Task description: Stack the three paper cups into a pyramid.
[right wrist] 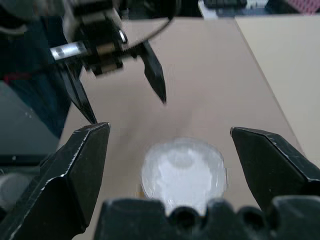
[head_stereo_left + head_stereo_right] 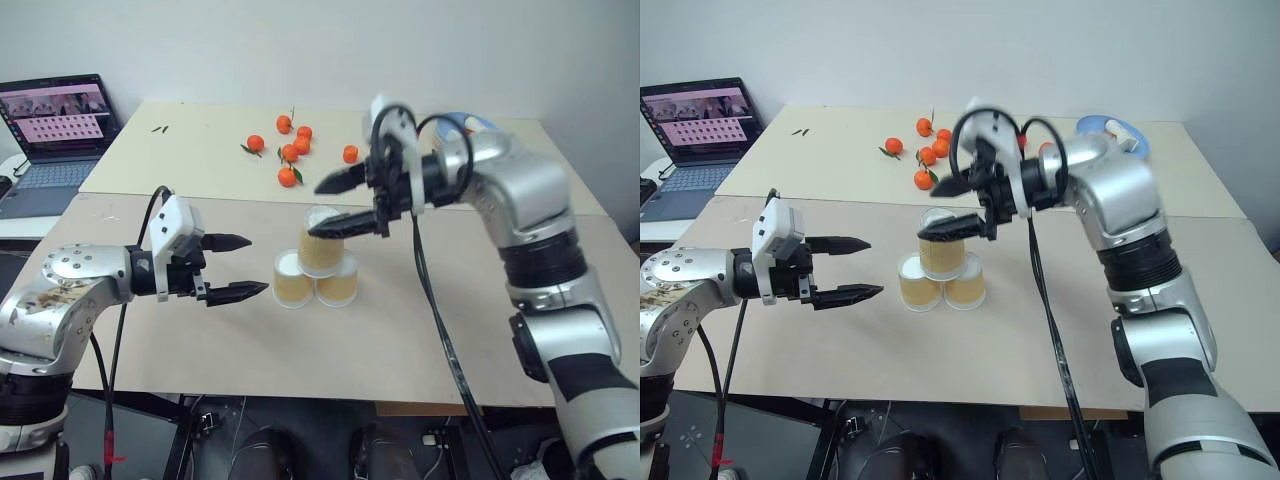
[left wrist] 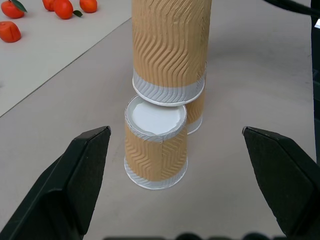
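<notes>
The three paper cups stand as a pyramid near the middle of the tan table (image 2: pixel 200 340). Two of them, upside down with white bases up, stand side by side (image 2: pixel 293 280) (image 2: pixel 338 284), and the third (image 2: pixel 320 252) rests on top of them. My right gripper (image 2: pixel 316 210) hovers open just above the top cup and holds nothing; the cup's white base (image 1: pixel 182 172) shows below and between its fingers. My left gripper (image 2: pixel 258 265) is open and empty a short way left of the stack, pointing at it. In the left wrist view the near lower cup (image 3: pixel 156 145) lies between the fingers' lines.
Several tangerines (image 2: pixel 290 152) lie on the far table behind the stack. A laptop (image 2: pixel 55 125) sits at the far left. A blue and white dish (image 2: pixel 1120 130) is at the back right. A seam runs between the two tables just behind the cups.
</notes>
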`<action>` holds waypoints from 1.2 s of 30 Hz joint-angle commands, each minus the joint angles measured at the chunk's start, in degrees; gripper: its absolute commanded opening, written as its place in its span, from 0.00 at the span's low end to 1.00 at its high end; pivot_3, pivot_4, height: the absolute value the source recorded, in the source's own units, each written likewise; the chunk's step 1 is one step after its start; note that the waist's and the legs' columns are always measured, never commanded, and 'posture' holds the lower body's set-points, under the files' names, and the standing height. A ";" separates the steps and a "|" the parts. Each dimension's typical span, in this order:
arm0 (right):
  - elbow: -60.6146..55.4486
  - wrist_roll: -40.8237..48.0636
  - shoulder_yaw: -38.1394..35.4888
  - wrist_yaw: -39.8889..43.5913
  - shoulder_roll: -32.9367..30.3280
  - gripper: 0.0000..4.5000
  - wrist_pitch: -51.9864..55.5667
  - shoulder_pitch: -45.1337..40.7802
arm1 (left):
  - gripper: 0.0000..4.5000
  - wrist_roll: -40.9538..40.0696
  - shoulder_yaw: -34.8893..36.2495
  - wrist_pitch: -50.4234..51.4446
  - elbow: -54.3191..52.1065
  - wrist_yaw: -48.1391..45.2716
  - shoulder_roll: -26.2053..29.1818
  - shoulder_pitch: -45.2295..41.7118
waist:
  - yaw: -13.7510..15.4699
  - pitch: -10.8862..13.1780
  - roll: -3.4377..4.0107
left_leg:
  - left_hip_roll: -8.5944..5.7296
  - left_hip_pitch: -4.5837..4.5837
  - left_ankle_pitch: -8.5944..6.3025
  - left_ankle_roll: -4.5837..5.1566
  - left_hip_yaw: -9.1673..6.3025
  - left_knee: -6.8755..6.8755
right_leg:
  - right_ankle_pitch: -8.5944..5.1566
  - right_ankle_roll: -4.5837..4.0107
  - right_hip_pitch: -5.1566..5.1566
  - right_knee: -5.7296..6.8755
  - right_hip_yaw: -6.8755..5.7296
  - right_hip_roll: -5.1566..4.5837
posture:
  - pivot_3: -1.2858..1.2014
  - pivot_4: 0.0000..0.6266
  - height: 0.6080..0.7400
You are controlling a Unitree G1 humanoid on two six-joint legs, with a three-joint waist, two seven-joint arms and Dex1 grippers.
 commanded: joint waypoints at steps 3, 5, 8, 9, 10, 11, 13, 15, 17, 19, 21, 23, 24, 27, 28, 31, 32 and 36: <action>1.89 8.93 -14.57 -8.71 0.55 1.00 8.51 -7.93 | 1.00 -2.21 3.43 1.01 -1.24 4.02 -1.76 0.13 | 0.02 0.00 0.00 | -0.01 0.01 0.00 0.00 0.00 0.01 | 0.00 -0.01 0.02 0.00 0.00 0.00 | 0.52 0.24 0.59; 4.39 9.58 -19.48 -13.86 -0.02 1.00 9.17 -8.70 | 1.00 -3.39 5.73 2.38 -0.45 7.58 -3.93 0.87 | 0.21 -0.01 -0.02 | -0.02 0.01 0.00 0.00 0.00 0.01 | 0.01 -0.02 0.02 0.02 0.02 -0.03 | 0.52 0.24 0.59; 6.12 3.19 -23.56 -23.88 -3.91 1.00 4.37 -4.24 | 1.00 -4.40 11.17 4.02 -0.20 14.85 -7.64 3.65 | 0.38 -0.06 -0.10 | -0.02 0.02 0.00 0.00 -0.05 -0.01 | 0.01 -0.01 0.09 -0.04 -0.04 -0.04 | 0.52 0.24 0.59; 6.83 0.09 -25.18 -28.48 -6.05 1.00 3.13 -0.71 | 1.00 -4.53 13.72 4.41 -0.66 18.60 -9.73 5.18 | 0.41 -0.08 -0.17 | -0.07 0.03 0.00 0.00 -0.06 -0.02 | 0.01 -0.01 0.11 -0.03 -0.06 -0.12 | 0.52 0.24 0.59; 7.17 -1.69 -26.28 -31.62 -7.45 1.00 2.48 1.73 | 1.00 -4.74 15.47 4.72 -1.12 21.22 -11.14 6.28 | 0.47 -0.10 -0.20 | -0.07 0.03 0.00 0.00 -0.08 -0.03 | 0.01 -0.01 0.13 -0.07 -0.09 -0.13 | 0.52 0.24 0.59; 7.05 -5.01 -26.86 -35.84 -9.14 1.00 1.05 6.13 | 1.00 -3.86 16.69 4.20 -1.60 23.70 -12.58 8.38 | 0.52 -0.10 -0.22 | -0.10 0.03 0.00 0.00 -0.10 -0.06 | 0.01 0.00 0.17 -0.10 -0.10 -0.16 | 0.52 0.24 0.59; 6.69 -9.30 -27.11 -41.66 -10.80 1.00 -0.91 11.94 | 1.00 -2.17 17.65 3.09 -1.94 26.95 -14.26 10.93 | 0.56 -0.12 -0.26 | -0.17 0.00 0.00 0.01 -0.10 -0.09 | 0.01 0.02 0.15 -0.10 -0.12 -0.29 | 0.52 0.24 0.59; 6.84 -16.23 -24.55 -48.83 -11.96 1.00 -4.12 20.03 | 1.00 2.25 17.67 0.17 1.28 33.93 -17.52 10.54 | 0.43 -0.03 -0.11 | -0.23 0.00 0.00 0.01 -0.07 -0.12 | -0.04 0.09 0.09 -0.04 -0.10 -0.39 | 0.52 0.24 0.59; 8.38 -19.72 -24.77 -54.63 -9.92 1.00 -7.52 26.34 | 1.00 7.85 15.83 -4.69 5.44 40.32 -21.01 8.78 | 0.40 -0.07 0.04 | -0.25 0.00 0.02 0.00 -0.03 -0.17 | -0.04 0.09 0.05 0.03 -0.06 -0.39 | 0.52 0.24 0.59; 10.47 -20.92 -25.65 -59.03 -6.60 1.00 -11.03 29.61 | 1.00 12.88 13.60 -9.27 9.89 44.73 -23.56 6.92 | -0.10 -0.09 0.08 | -0.19 0.07 0.10 -0.04 -0.01 -0.17 | -0.02 0.05 0.08 0.08 -0.02 -0.30 | 0.52 0.24 0.59; 11.42 -22.62 -23.48 -59.69 -4.93 1.00 -15.87 32.41 | 1.00 15.17 13.61 -13.06 14.74 48.77 -26.56 4.27 | -0.71 -0.09 0.08 | -0.14 0.23 0.10 -0.04 0.09 -0.14 | -0.01 0.04 0.16 0.15 0.12 -0.21 | 0.52 0.24 0.59; 11.92 -23.01 -22.67 -59.52 -3.47 1.00 -19.06 33.99 | 1.00 17.06 13.75 -16.58 18.39 51.29 -28.28 2.38 | -1.16 -0.09 0.08 | -0.12 0.27 0.10 -0.04 0.14 -0.15 | -0.01 0.04 0.15 0.17 0.18 -0.19 | 0.52 0.24 0.59; 12.24 -22.98 -22.89 -59.97 -2.63 1.00 -20.55 34.60 | 1.00 18.50 13.69 -18.59 20.14 52.81 -28.79 1.60 | -1.38 -0.09 0.08 | -0.12 0.25 0.10 -0.04 0.15 -0.16 | -0.01 0.04 0.14 0.15 0.20 -0.18 | 0.52 0.24 0.59; 13.17 -23.17 -23.36 -61.90 0.15 1.00 -25.45 37.49 | 1.00 22.69 14.69 -25.19 28.20 60.32 -30.55 -1.83 | -1.37 -0.09 0.08 | -0.10 0.23 0.10 -0.04 0.15 -0.22 | -0.01 0.04 0.10 0.09 0.18 -0.11 | 0.52 0.24 0.59; 13.23 -23.24 -23.57 -62.52 1.05 1.00 -27.48 38.67 | 1.00 23.81 14.86 -27.03 30.84 62.33 -30.83 -2.67 | -1.27 -0.09 0.07 | -0.09 0.25 0.10 -0.04 0.15 -0.22 | -0.01 0.04 0.11 0.07 0.18 -0.10 | 0.52 0.24 0.59; 14.43 -23.59 -23.79 -63.73 2.85 1.00 -32.06 42.07 | 1.00 24.91 15.79 -31.55 37.06 66.21 -31.80 -4.27 | -1.21 -0.09 0.07 | -0.11 0.24 0.10 -0.04 0.15 -0.21 | -0.01 0.04 0.14 0.06 0.16 -0.11 | 0.52 0.24 0.59; 15.10 -23.39 -24.27 -64.31 3.29 1.00 -32.58 42.61 | 1.00 24.87 15.83 -32.83 38.42 66.33 -31.93 -4.54 | -1.21 -0.09 0.07 | -0.11 0.23 0.09 -0.04 0.15 -0.20 | -0.01 0.04 0.14 0.07 0.17 -0.12 | 0.52 0.24 0.59; 16.69 -22.89 -24.66 -64.91 3.76 1.00 -34.65 43.73 | 1.00 24.59 15.94 -36.12 41.82 65.77 -31.54 -5.04 | -1.25 -0.09 0.07 | -0.12 0.20 0.09 -0.04 0.15 -0.14 | -0.01 0.05 0.11 0.12 0.17 -0.15 | 0.52 0.24 0.59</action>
